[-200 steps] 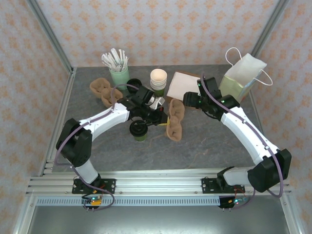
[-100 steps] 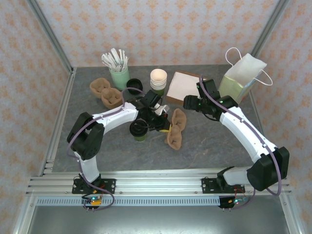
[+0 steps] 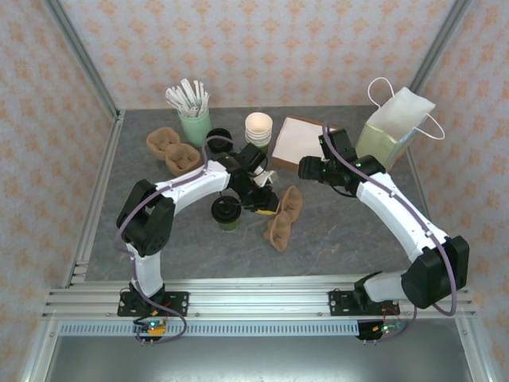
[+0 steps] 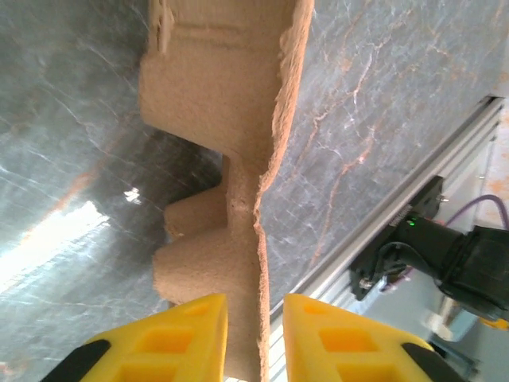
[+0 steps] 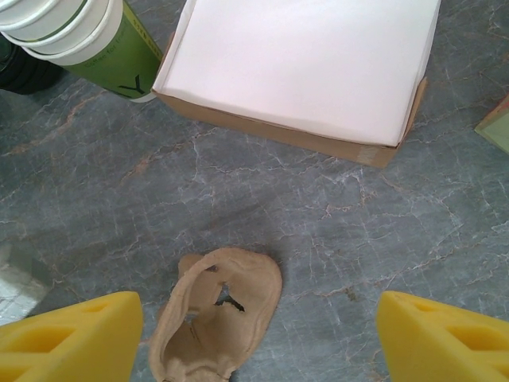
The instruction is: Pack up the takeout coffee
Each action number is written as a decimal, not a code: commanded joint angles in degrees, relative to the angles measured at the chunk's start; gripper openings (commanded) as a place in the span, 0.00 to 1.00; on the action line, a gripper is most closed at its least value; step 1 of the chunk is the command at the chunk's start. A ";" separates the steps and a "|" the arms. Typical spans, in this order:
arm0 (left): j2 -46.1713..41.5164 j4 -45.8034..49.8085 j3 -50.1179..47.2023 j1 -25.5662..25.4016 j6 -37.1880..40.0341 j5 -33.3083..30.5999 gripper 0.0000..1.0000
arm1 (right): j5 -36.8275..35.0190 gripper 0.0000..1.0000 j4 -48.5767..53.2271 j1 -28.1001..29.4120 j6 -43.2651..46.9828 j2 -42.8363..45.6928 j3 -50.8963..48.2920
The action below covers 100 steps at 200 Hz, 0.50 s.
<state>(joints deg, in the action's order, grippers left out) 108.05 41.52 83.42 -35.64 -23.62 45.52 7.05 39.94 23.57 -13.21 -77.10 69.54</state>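
Two arms over the grey marble-pattern table.

Left gripper: the yellow fingers sit on either side of the rim of a brown moulded-pulp cup carrier. The jaws are slightly parted, and the wrist view shows a sliver of gap beside one finger, so I read this as not clamped. The carrier looks propped on one long edge, not lying flat.

Right gripper: jaws spread wide with nothing between them, hovering above the far end of the carrier, near the shallow cardboard box with white contents.

Takeout coffee, a small paper cup with a green lower band and black round lid: upright on the table, just beside the left wrist and left of the carrier. It is not in any well and is well apart from the pale green paper bag with white handles.

Risks (judgement):
- With the grip loose, the tilted carrier could tip either way. If it falls wells-down it can't take the cup.
- If it falls toward the cup, it could knock the cup over.
- The left wrist is close to the cup, so a sideways withdrawal could clip the lid.
- The pulp rim could snag on a finger and drag the carrier along.
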 commanded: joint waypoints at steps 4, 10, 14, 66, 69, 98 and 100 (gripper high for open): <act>-1.28 3.61 3.28 0.04 2.87 -7.31 0.29 | -1.39 0.78 1.09 -0.12 0.65 -0.15 -1.07; -1.51 3.62 3.59 -0.04 2.64 -8.85 0.30 | -1.50 0.78 1.07 -0.12 0.56 -0.11 -1.20; -1.67 3.57 3.75 -0.11 2.54 -9.59 0.31 | -1.42 0.78 1.06 -0.16 0.50 -0.15 -1.24; -5.82 5.38 5.81 -7.32 5.63 -25.35 0.37 | -0.19 0.78 1.82 -3.43 -0.01 0.98 -3.46; -5.83 5.68 6.01 -7.84 5.95 -27.10 0.38 | 0.11 0.78 1.58 -3.97 -0.05 1.23 -3.71; -2.81 6.27 6.93 -9.77 7.34 -30.71 0.50 | 1.04 0.78 0.26 -7.29 -0.33 2.96 -5.04; -2.44 6.40 7.04 -9.86 7.51 -30.72 0.50 | 0.93 0.78 0.30 -7.37 -0.28 3.00 -5.05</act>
<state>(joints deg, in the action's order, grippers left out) 104.60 44.95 88.47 -44.86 -18.94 22.70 7.92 40.07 18.04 -13.32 -76.71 65.21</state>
